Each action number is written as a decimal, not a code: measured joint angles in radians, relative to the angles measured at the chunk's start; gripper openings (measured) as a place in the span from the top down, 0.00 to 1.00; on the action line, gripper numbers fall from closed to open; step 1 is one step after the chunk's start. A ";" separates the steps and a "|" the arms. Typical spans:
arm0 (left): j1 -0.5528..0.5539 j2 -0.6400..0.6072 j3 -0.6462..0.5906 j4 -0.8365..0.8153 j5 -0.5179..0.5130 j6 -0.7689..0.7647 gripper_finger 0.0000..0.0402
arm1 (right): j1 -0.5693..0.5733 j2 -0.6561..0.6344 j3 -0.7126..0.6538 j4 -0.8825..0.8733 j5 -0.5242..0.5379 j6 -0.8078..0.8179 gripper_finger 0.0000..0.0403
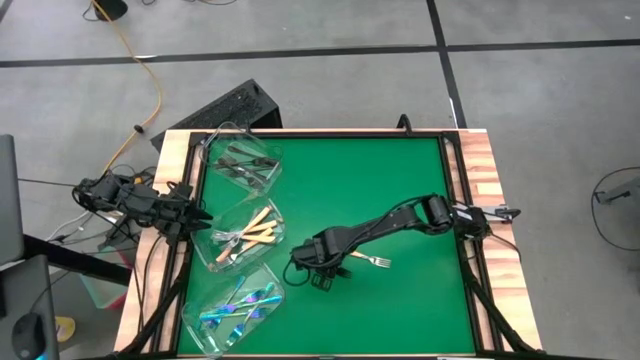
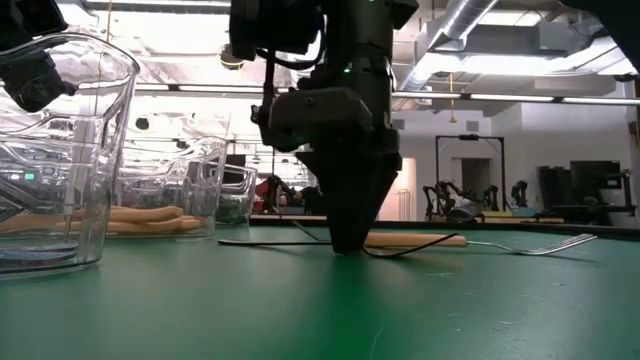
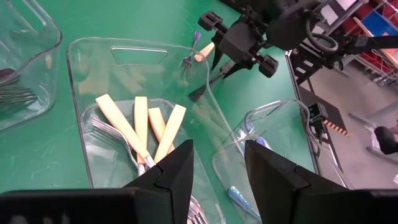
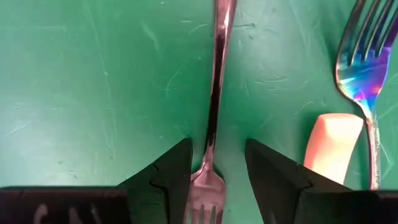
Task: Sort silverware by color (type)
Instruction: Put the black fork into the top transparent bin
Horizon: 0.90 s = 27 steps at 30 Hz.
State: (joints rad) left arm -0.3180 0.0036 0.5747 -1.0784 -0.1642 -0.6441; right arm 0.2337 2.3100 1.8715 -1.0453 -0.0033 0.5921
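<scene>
Right gripper (image 4: 216, 163): fingers apart, straddling the dark metal fork (image 4: 217, 81) on the green table (image 1: 400, 190), not gripping.
Neighbours: iridescent fork (image 4: 364, 62) and cream-handled fork (image 4: 333, 146) just beside it.
Risk: closing may nudge them.
Left gripper (image 3: 217, 171): fingers apart, empty, above the middle tub (image 3: 81, 56).

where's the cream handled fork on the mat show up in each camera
High view: cream-handled fork lies on the mat just right of the right tool.
Low view: its handle lies flat behind the tool, head pointing right.
Left wrist view: only the handle end peeks out beside the far tool.
Right wrist view: the cream handle end beside an iridescent fork.
Shared landmark: the right tool.
</scene>
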 joint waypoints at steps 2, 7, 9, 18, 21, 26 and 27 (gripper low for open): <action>0.000 0.000 0.000 0.000 0.000 0.000 0.68 | 0.000 -0.002 -0.011 0.015 0.000 0.010 0.56; 0.000 0.000 0.000 0.000 0.000 0.000 0.68 | 0.000 -0.008 -0.053 0.048 -0.013 0.052 0.61; 0.000 0.000 0.000 0.000 0.000 0.000 0.68 | 0.000 -0.008 -0.068 0.056 -0.027 0.054 0.64; 0.000 0.000 0.000 0.000 0.000 -0.003 0.68 | 0.005 -0.006 -0.096 0.058 -0.032 0.093 0.87; 0.000 0.000 0.000 0.000 0.000 -0.003 0.68 | 0.006 -0.006 -0.096 0.060 -0.034 0.121 0.95; 0.000 0.000 0.000 0.000 0.000 -0.003 0.68 | 0.008 -0.007 -0.097 0.062 -0.035 0.173 0.97; 0.000 0.000 0.000 0.000 0.000 -0.003 0.68 | 0.008 -0.007 -0.097 0.062 -0.036 0.184 0.97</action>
State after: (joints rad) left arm -0.3180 0.0040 0.5747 -1.0785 -0.1646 -0.6475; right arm 0.2417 2.3032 1.7748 -0.9836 -0.0391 0.7761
